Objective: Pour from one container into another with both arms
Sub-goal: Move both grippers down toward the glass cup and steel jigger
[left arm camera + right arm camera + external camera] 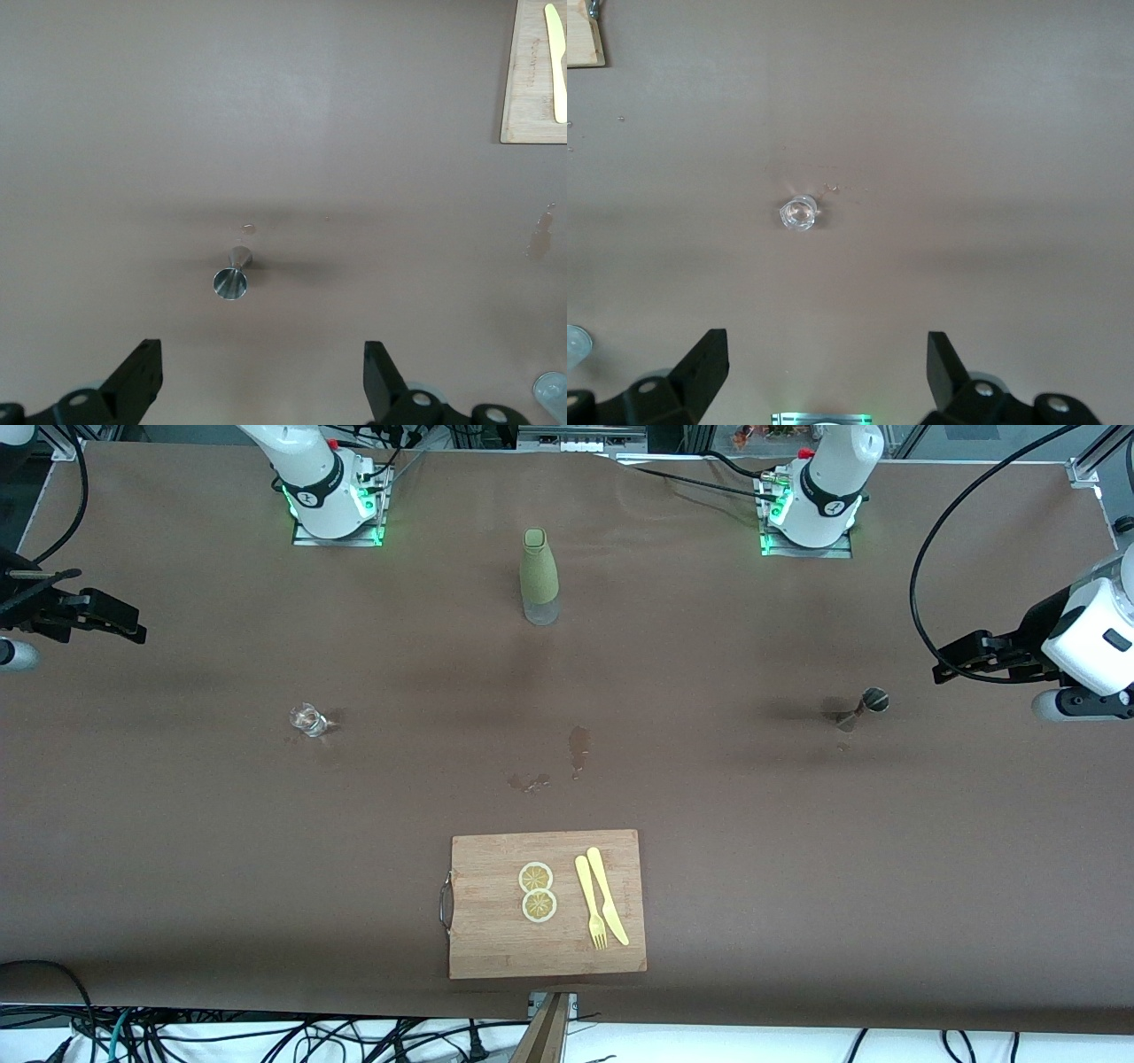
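A small clear glass (307, 720) (799, 213) stands on the brown table toward the right arm's end. A metal jigger (864, 708) (232, 274) stands toward the left arm's end. Between the arms' bases stands a tall green bottle (539, 577) with a clear bottom. My right gripper (133, 631) (826, 341) hangs open and empty over the table's edge at its own end, apart from the glass. My left gripper (946, 666) (261, 352) hangs open and empty over the table at its end, apart from the jigger.
A wooden cutting board (496, 948) lies near the table's front edge, carrying two lemon slices (537, 890), a yellow fork (589, 903) and a yellow knife (608, 908). Wet spots (578, 746) mark the cloth between board and bottle.
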### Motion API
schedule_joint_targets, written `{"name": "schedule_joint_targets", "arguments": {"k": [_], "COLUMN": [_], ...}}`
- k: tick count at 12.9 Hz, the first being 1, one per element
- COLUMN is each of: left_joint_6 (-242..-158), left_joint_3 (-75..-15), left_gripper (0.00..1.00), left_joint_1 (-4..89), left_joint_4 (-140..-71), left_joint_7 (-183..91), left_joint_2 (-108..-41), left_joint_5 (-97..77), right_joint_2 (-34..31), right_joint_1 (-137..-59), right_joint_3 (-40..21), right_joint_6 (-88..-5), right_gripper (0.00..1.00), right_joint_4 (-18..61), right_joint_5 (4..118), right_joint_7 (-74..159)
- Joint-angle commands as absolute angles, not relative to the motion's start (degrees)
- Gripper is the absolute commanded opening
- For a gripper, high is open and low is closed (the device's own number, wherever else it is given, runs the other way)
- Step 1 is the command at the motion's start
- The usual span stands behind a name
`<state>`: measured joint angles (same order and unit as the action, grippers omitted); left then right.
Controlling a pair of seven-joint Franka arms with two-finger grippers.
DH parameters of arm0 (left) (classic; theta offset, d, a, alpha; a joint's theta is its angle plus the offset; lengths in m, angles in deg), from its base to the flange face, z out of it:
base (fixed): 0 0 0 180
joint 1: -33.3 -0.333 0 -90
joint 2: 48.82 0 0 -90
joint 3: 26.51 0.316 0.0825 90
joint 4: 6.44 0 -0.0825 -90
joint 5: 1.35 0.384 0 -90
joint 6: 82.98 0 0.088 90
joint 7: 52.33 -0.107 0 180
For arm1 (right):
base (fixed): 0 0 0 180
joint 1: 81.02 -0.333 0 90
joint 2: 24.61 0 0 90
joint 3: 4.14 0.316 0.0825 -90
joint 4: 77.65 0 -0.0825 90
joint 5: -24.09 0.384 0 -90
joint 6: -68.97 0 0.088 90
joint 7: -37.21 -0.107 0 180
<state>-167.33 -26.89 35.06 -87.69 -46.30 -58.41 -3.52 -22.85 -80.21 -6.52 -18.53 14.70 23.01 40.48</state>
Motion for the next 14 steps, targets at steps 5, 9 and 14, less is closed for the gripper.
{"name": "schedule_joint_targets", "arguments": {"k": [5,9,14], "left_joint_6": [-166.7,-164.1,-164.3], "left_joint_3": [-26.7,-26.2,-16.4], "left_gripper": [1.00,1.00,1.00], "left_joint_1": [33.8,27.2,25.5], "left_joint_4": [-86.3,-87.1,-89.6], "left_joint_7": [-47.8,-70.7,-98.1], "left_joint_2": [-60.6,-63.1,-68.1], "left_joint_5": [-4.4,-4.5,-16.3], "right_joint_2": [-20.3,-18.7,-17.1], "right_joint_1": [-79.6,-78.9,-78.3], "right_joint_3": [-6.2,-7.0,-13.3], "right_joint_6": [-17.4,-16.5,-16.5], "right_gripper": [0.99,0.99,0.99], "right_joint_4": [14.0,14.5,19.6], "right_joint_5": [25.7,31.4,42.6], "right_joint_7": [43.4,62.1,88.8]}}
